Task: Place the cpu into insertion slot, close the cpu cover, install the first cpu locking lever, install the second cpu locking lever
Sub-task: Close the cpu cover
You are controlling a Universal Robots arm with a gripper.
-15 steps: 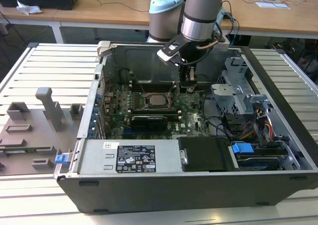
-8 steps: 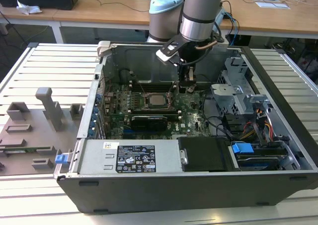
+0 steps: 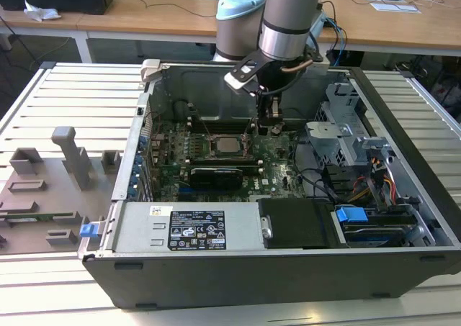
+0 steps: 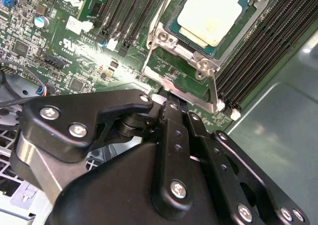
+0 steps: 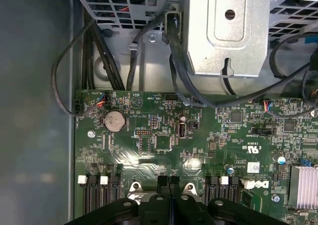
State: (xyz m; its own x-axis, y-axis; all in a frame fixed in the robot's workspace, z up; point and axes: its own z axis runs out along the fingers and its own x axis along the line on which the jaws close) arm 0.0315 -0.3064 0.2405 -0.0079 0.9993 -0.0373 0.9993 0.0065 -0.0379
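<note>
Gripper [image 4: 166, 100] is being held low inside the open computer case [image 3: 288, 272], its fingers being pressed closed against each other over the green motherboard [image 5: 149, 115]. Just beside it, the cpu cover [image 4: 164, 36] is being seen standing open at the cpu's side.

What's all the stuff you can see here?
case: one, dark grey, open on the table
board: one, green, inside the case
cpu: one, silver, on the board
cpu cover: one, silver frame, raised open beside the cpu
battery: one, silver disc, on the board
cables: several, black, past the board's edge
blocks: several, grey, exterior view's left of the case
arm: one, grey and pale blue, over the case
gripper: one, black, shut, near the cpu
</note>
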